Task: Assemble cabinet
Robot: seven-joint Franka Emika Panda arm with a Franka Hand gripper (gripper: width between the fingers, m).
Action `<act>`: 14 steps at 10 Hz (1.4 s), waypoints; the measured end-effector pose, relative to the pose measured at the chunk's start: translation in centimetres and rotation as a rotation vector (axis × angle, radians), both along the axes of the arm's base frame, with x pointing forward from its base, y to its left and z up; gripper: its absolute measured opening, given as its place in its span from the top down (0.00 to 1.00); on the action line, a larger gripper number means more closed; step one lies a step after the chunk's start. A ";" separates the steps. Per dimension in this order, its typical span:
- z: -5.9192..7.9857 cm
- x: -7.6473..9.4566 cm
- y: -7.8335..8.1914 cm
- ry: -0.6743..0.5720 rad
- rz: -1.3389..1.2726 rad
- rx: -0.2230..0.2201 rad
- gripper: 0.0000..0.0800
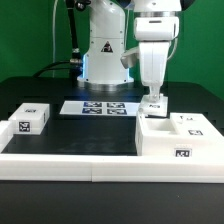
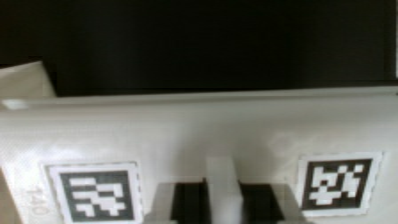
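The white cabinet body [image 1: 176, 140] with black-and-white tags stands at the exterior view's right, behind the rail. My gripper [image 1: 153, 99] holds a separate white tagged piece at its far left corner. In the wrist view a white tagged cabinet panel [image 2: 196, 135] fills the lower part of the picture, with a tag on each side. The dark fingers [image 2: 183, 203] stand on both sides of a thin white ridge of that panel, so my gripper [image 2: 219, 200] looks shut on it. A small white tagged block [image 1: 30, 119] lies at the exterior view's left, far from the gripper.
The marker board [image 1: 100, 107] lies flat on the black table in front of the robot base. A long low white rail [image 1: 70, 165] runs along the table's front. A dark mat [image 1: 85, 135] lies between the block and the body.
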State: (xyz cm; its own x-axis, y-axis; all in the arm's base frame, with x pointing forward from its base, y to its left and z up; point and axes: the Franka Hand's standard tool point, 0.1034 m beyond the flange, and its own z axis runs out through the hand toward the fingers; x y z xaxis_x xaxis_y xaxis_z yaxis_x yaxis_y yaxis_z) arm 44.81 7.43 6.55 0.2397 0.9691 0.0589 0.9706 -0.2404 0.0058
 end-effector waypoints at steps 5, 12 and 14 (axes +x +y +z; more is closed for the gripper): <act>0.0 0.0 0.0 0.005 -0.004 -0.001 0.91; 0.0 1.3 0.1 -0.007 0.004 0.006 0.91; 0.0 1.3 0.1 -0.007 0.004 0.006 0.91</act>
